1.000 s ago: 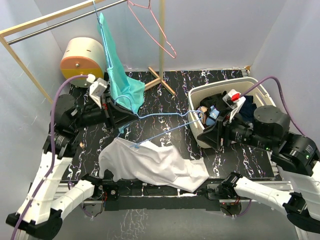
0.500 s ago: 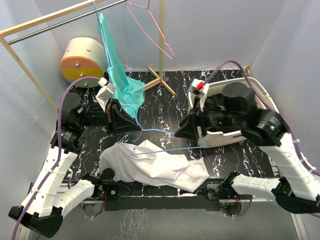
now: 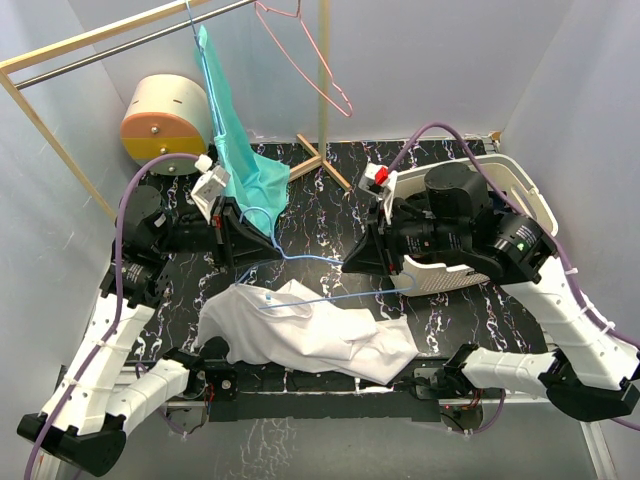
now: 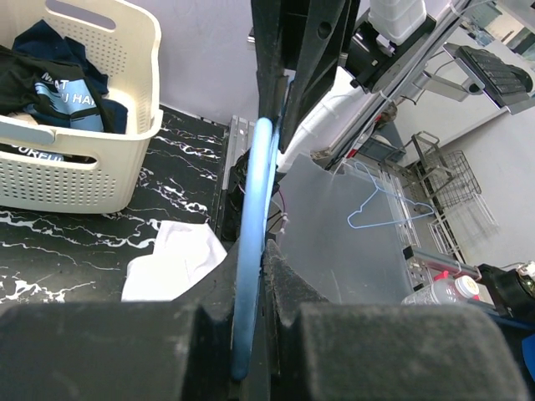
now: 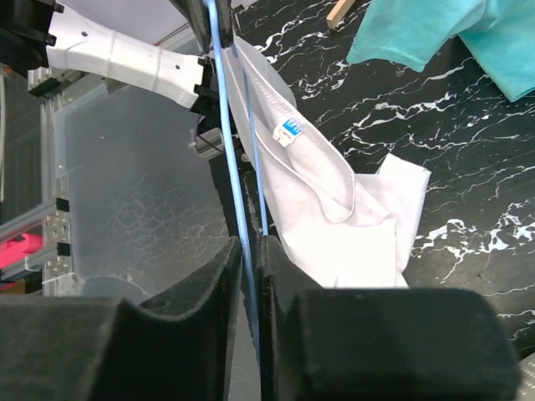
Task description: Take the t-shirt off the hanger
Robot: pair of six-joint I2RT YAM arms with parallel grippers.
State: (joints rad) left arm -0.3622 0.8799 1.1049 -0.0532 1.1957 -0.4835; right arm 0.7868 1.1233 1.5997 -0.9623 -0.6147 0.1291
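Observation:
A white t-shirt (image 3: 310,335) lies crumpled on the black marbled table near the front edge. It also shows in the right wrist view (image 5: 334,200) and the left wrist view (image 4: 171,263). A thin blue wire hanger (image 3: 330,280) is held just above it, one end reaching into the shirt's collar. My left gripper (image 3: 268,248) is shut on the hanger's left part (image 4: 255,242). My right gripper (image 3: 355,265) is shut on the hanger's right part (image 5: 238,217).
A white laundry basket (image 3: 520,190) with dark clothes stands at the right. A teal garment (image 3: 240,160) hangs from a rail at the back left, next to an empty pink hanger (image 3: 310,50). A round cream and orange box (image 3: 165,115) sits at the back left.
My right arm swung left from the basket toward the table's middle and closed on the hanger. The hanger stayed at about the same height and the shirt lay still beneath it. The left arm barely moved.

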